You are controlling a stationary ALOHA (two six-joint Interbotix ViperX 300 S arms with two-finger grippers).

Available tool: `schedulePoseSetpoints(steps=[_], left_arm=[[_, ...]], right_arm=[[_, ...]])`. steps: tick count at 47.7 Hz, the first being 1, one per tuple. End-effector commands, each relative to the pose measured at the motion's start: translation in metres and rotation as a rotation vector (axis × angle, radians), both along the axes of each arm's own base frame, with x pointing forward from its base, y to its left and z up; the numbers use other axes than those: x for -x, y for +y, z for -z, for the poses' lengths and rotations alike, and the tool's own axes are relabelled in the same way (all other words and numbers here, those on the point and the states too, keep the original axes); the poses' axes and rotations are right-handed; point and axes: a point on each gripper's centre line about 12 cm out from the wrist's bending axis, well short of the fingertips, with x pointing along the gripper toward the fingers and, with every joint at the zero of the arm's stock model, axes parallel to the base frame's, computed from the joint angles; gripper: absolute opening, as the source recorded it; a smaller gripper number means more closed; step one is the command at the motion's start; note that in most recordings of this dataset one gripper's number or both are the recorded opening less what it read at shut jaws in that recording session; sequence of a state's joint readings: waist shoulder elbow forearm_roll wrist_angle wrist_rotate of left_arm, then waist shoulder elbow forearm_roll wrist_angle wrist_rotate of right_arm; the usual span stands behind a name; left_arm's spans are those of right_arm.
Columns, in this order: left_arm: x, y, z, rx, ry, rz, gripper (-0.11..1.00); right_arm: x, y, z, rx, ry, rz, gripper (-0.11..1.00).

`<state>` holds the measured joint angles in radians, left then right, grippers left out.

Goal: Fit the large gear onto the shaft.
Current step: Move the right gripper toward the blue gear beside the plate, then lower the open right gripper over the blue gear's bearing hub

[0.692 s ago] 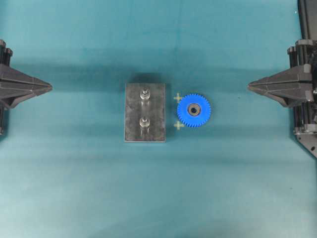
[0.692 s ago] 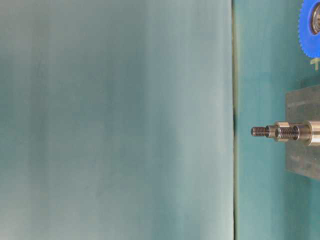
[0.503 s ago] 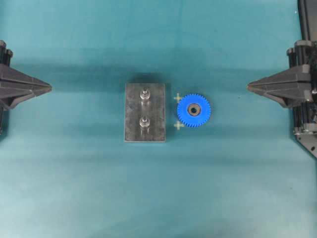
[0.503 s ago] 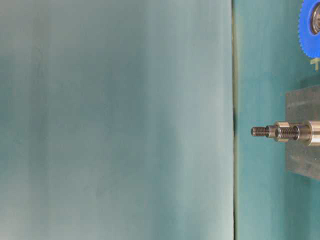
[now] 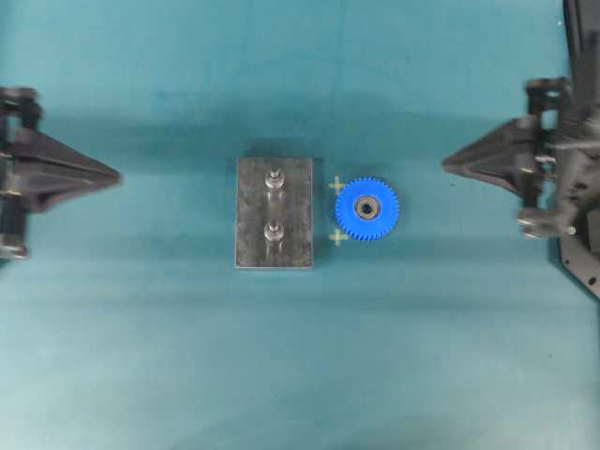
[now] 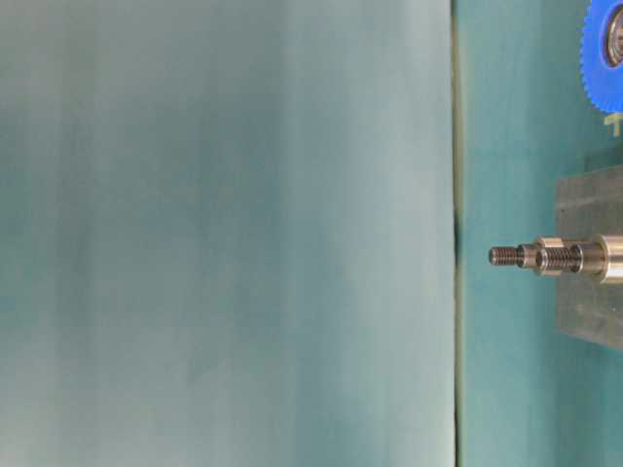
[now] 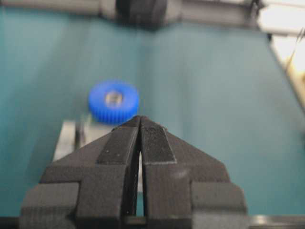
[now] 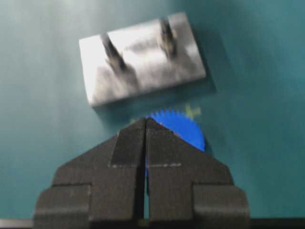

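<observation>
The large gear (image 5: 367,208) is bright blue with a dark bearing hub. It lies flat on the teal mat just right of the grey plate (image 5: 253,216). Two steel pegs stand on the plate; the shaft (image 5: 274,178) is the one nearer the plate's far short edge. My left gripper (image 5: 117,175) is shut and empty, well left of the plate. My right gripper (image 5: 445,166) is shut and empty, right of the gear and slightly behind it. The right wrist view shows the gear (image 8: 183,129) partly hidden behind my gripper (image 8: 145,119), with the shaft (image 8: 167,33) beyond. The left wrist view shows the gear (image 7: 113,101) past my gripper (image 7: 140,118).
Two small yellow cross marks (image 5: 337,185) (image 5: 338,237) sit on the mat between plate and gear. The second peg (image 5: 274,232) stands on the plate nearer the front. The right arm's base (image 5: 581,253) fills the right edge. In the table-level view the two pegs (image 6: 545,257) overlap.
Both arms have moved inward toward the plate and gear, both also turning, the right one markedly. Both grippers stay shut. The gear and plate have not moved.
</observation>
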<state>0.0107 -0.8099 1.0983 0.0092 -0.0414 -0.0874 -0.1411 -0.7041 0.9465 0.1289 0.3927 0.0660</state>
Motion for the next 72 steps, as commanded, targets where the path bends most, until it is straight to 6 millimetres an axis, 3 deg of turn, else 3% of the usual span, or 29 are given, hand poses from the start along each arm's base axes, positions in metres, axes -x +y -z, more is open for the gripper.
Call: schedulePoseSetpoints(steps=[1,7,19,24,29,37,40,57,72], left_arm=[[-0.007,0.002,0.001,0.001,0.064,-0.007,0.00],[-0.008,0.002,0.021,0.001,0.207,-0.009,0.00],[-0.007,0.005,0.026,-0.002,0.244,-0.020,0.00],[-0.009,0.005,0.030,0.001,0.276,-0.022,0.00],[-0.014,0.006,0.035,0.001,0.310,-0.022,0.00],[-0.020,0.006,0.041,-0.004,0.336,-0.020,0.00],[-0.020,0.006,0.042,-0.002,0.341,-0.020,0.00],[-0.020,0.006,0.042,-0.004,0.333,-0.020,0.00],[-0.020,0.007,0.043,-0.004,0.310,-0.022,0.00]], right_arm=[[-0.019,-0.007,0.001,0.003,0.065,0.009,-0.01],[-0.035,-0.017,0.017,0.011,0.186,0.019,-0.01],[-0.061,-0.030,0.052,-0.017,0.382,0.029,-0.01],[-0.067,-0.031,0.072,-0.040,0.505,0.017,0.04],[-0.076,-0.031,0.083,-0.060,0.593,0.006,0.24],[-0.097,-0.028,0.096,-0.039,0.640,-0.042,0.74],[-0.102,-0.027,0.101,-0.034,0.651,-0.055,0.85],[-0.111,-0.028,0.124,-0.028,0.672,-0.059,0.82],[-0.114,-0.036,0.132,-0.001,0.695,-0.058,0.81]])
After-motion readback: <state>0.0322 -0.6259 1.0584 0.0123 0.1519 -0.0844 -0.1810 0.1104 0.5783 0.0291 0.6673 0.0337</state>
